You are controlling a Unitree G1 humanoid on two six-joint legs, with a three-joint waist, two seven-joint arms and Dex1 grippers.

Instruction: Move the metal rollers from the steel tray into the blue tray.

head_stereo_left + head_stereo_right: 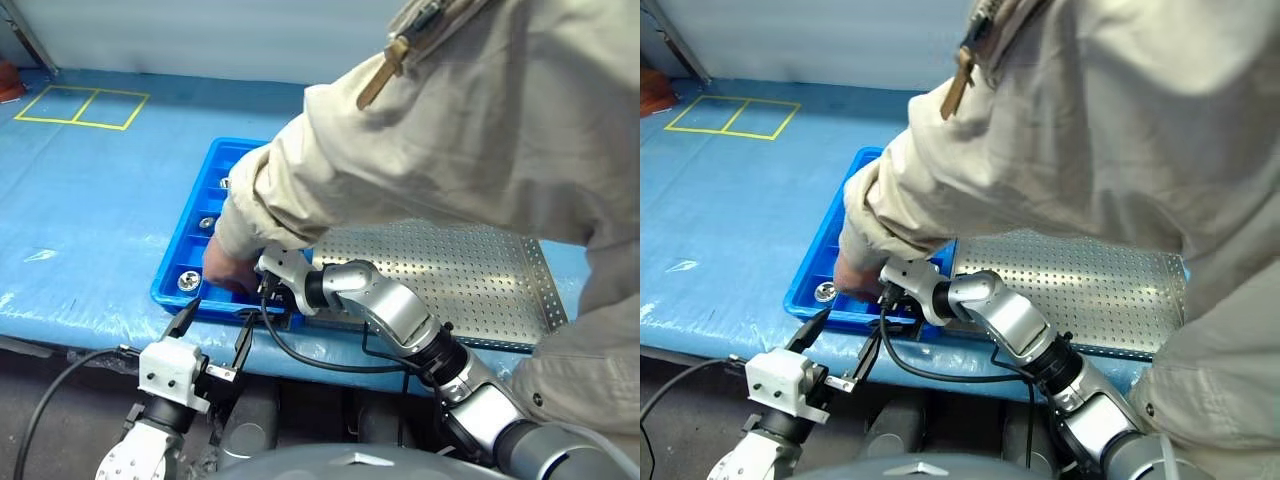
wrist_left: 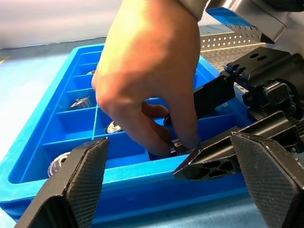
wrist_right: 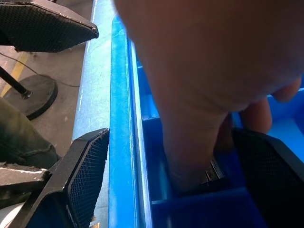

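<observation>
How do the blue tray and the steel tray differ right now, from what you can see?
The blue tray is plastic, split by walls into small square compartments; the steel tray is one flat perforated metal sheet with a low rim. Metal rollers sit in some of the blue tray's compartments, while the visible part of the steel tray's floor holds none. A person's hand reaches into the blue tray, not the steel one. Both lie side by side on the light-blue table sheet.
</observation>
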